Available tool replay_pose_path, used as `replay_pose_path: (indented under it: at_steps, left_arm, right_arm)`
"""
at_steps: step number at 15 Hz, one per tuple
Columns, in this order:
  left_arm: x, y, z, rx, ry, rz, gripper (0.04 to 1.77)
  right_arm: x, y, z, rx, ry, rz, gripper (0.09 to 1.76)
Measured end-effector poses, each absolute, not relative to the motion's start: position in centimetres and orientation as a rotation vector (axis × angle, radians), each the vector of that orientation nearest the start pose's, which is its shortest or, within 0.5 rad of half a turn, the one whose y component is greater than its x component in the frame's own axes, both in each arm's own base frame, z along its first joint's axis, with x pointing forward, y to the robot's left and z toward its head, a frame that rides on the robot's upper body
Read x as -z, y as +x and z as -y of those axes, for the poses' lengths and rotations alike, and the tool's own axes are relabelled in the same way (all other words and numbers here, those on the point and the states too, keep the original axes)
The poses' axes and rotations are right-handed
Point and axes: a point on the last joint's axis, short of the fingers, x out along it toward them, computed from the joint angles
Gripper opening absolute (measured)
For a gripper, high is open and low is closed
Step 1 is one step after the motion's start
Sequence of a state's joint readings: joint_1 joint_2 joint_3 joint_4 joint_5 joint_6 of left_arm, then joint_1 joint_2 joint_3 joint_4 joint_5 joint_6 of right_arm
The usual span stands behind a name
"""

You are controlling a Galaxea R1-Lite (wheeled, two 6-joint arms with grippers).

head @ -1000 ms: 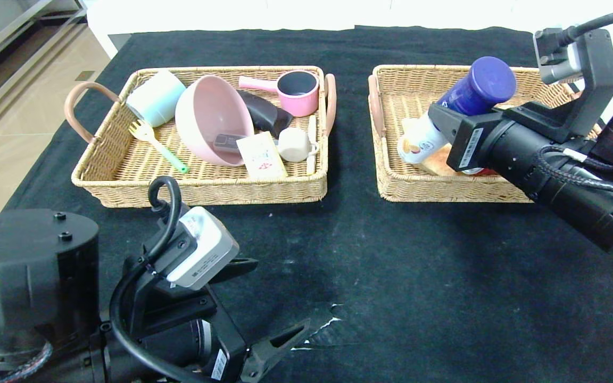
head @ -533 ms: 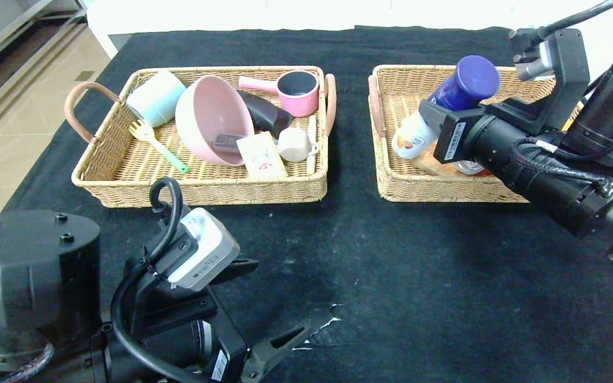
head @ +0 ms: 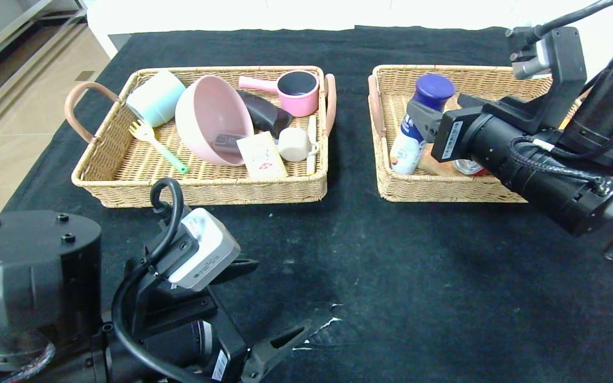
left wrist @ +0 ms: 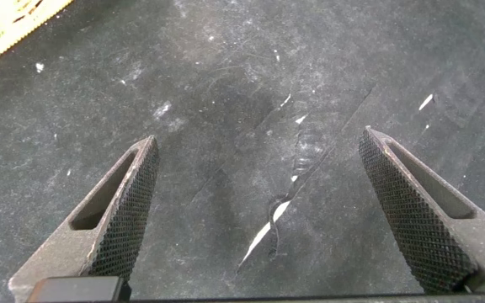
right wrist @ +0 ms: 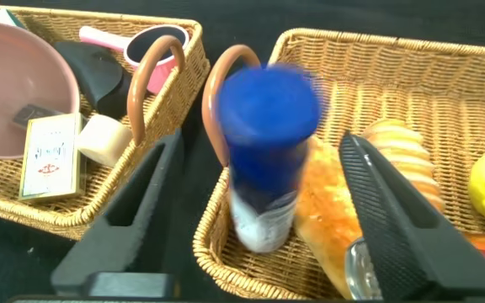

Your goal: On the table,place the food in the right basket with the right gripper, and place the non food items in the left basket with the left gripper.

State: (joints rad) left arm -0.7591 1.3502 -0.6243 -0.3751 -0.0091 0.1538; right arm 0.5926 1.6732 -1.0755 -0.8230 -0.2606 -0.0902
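the blue-capped bottle (right wrist: 263, 160) is seen standing in the right basket (right wrist: 445, 76), free between the released fingers of the right gripper (right wrist: 263, 210), near the basket's edge. bread (right wrist: 327, 215), partly hidden in the head view, is shown beside it. the left gripper (left wrist: 268, 215) is held spread over bare tablecloth (left wrist: 251, 101).

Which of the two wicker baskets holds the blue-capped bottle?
The right wicker basket, under the right gripper; the blue-capped bottle stands there. The left wicker basket holds non-food items.
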Motion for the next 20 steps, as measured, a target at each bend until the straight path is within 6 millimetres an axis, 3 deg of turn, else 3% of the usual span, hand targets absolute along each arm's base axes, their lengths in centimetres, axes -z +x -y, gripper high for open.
replay_pose_path:
  at_steps: [6, 12, 16, 20]
  left_arm:
    - [-19.8, 15.3, 14.6, 0.785, 0.279, -0.277, 1.72]
    - [-20.4, 15.1, 14.2, 0.753, 0.271, -0.249, 1.72]
    - [-22.3, 14.6, 11.7, 0.605, 0.229, -0.175, 1.72]
    - [-24.0, 12.5, 8.1, 0.455, 0.215, -0.144, 1.72]
  right_arm:
    - [-29.0, 24.4, -16.7, -0.314, -0.015, 0.232, 1.55]
    - [-27.6, 19.8, -14.7, -0.353, -0.056, 0.194, 1.64]
    - [-26.8, 16.1, -12.0, -0.374, -0.101, 0.144, 1.67]
    - [-26.4, 12.8, -8.5, -0.403, -0.145, 0.062, 1.68]
